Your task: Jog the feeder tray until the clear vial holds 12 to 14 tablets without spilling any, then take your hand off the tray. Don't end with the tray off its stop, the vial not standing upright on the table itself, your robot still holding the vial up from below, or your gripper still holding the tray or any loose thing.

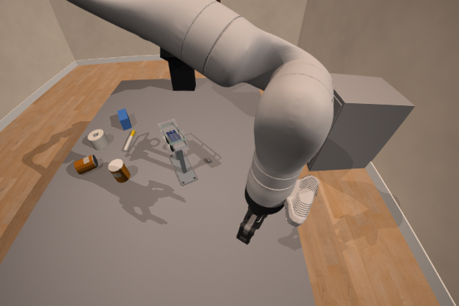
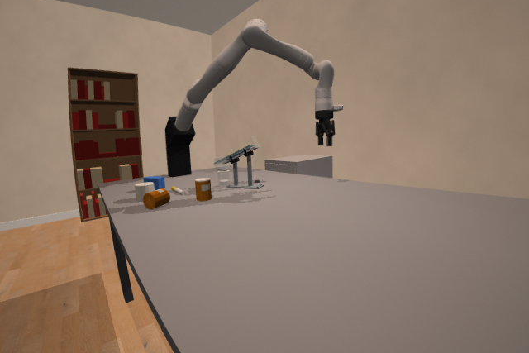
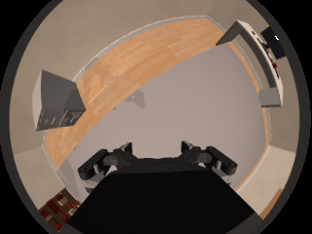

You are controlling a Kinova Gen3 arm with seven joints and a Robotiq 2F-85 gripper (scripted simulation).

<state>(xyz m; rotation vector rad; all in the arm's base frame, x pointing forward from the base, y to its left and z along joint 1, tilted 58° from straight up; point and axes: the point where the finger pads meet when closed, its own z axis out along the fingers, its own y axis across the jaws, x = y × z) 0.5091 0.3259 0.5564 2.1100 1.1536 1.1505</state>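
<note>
The clear feeder tray (image 1: 171, 135) sits tilted on two grey posts on a baseplate (image 1: 183, 169) in the middle of the table, with blue tablets inside it; it also shows in the exterior view (image 2: 237, 154). The clear vial (image 2: 222, 177) stands upright on the table under the tray's low end. My gripper (image 1: 249, 229) is open and empty, high above the table near its right edge, far from the tray; it also shows in the exterior view (image 2: 324, 137) and in the wrist view (image 3: 156, 151).
Left of the tray are a blue block (image 1: 124, 118), a white roll (image 1: 97, 138), a white and yellow stick (image 1: 129, 140), an amber bottle lying on its side (image 1: 85, 164) and an upright amber bottle (image 1: 118, 170). A grey box (image 1: 361, 121) stands off the table's right edge.
</note>
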